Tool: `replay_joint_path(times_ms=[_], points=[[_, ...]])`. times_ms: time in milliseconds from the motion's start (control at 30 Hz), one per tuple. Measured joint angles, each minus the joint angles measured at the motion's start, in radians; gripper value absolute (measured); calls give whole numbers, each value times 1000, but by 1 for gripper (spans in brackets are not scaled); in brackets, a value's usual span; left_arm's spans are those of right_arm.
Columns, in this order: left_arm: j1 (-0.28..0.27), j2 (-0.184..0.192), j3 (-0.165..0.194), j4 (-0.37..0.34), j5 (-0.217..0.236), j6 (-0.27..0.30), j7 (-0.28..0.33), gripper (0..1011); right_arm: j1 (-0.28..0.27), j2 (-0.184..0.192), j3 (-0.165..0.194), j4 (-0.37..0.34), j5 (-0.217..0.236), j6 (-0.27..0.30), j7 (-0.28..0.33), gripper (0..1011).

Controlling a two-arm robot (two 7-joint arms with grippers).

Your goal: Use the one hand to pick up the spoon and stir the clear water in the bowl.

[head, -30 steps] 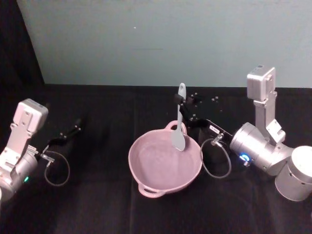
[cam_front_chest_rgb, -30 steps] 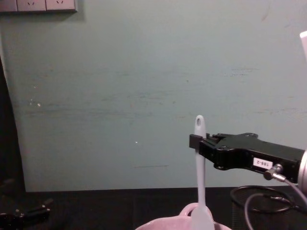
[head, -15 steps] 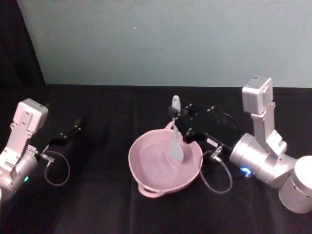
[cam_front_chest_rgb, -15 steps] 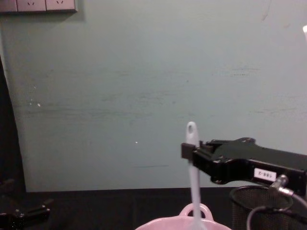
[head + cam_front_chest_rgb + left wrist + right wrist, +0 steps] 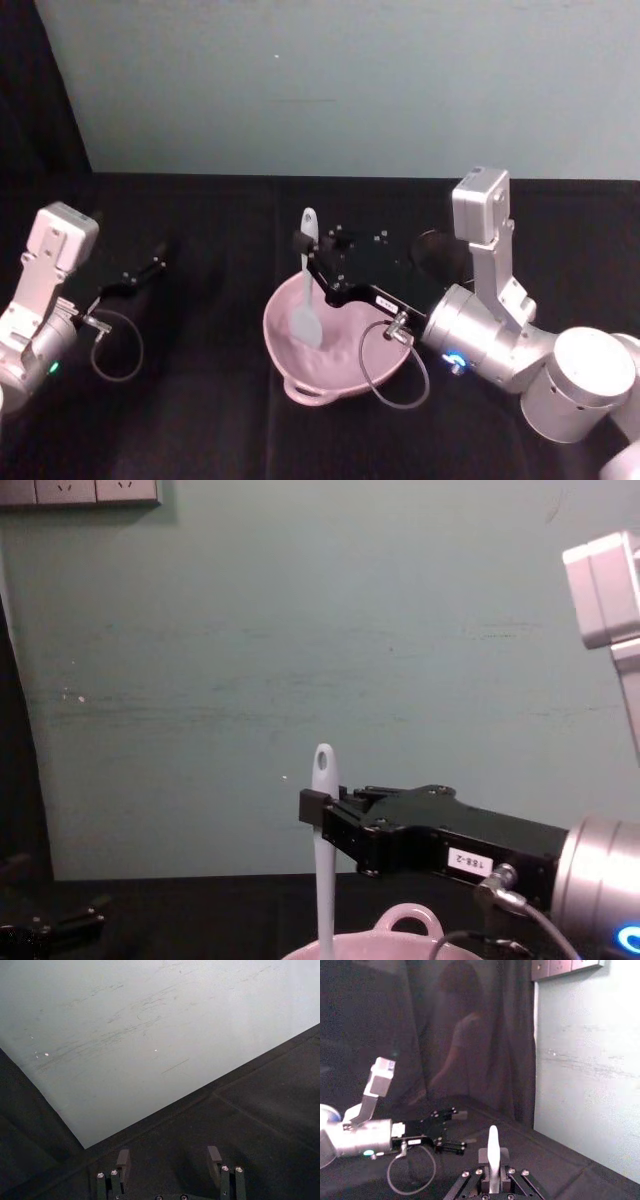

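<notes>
The pale pink bowl (image 5: 386, 366) sits mid-table; its looped handle (image 5: 408, 918) faces the wall. My right gripper (image 5: 300, 243) reaches over the bowl from the right and is shut on the handle of the white spoon (image 5: 306, 290). The spoon stands nearly upright, its paddle blade down inside the bowl's left half. From the chest the spoon (image 5: 322, 860) rises out of the bowl (image 5: 360, 947) with the right gripper (image 5: 314, 808) clamping it just below the oval hole. The right wrist view shows the spoon (image 5: 493, 1149) between the fingers. My left gripper (image 5: 158, 263) rests open, far left.
A black mesh cup (image 5: 438, 252) stands behind the right arm, near the wall. A black cloth covers the table, and a pale green wall closes the back. A cable loop (image 5: 392, 370) hangs from the right wrist over the bowl's near right rim.
The right gripper has carried the spoon leftward from the bowl's far right rim to its left half. The blade now sits lower inside the bowl. The left arm has stayed still.
</notes>
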State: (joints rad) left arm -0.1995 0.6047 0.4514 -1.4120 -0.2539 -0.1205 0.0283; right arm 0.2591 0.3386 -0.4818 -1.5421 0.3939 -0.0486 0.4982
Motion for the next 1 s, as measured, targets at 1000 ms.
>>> replay_joint_path(times_ms=[1000], points=[[0, 0, 0, 0, 0, 0, 0, 1005, 8, 9, 90, 51, -18, -9, -75, 118]])
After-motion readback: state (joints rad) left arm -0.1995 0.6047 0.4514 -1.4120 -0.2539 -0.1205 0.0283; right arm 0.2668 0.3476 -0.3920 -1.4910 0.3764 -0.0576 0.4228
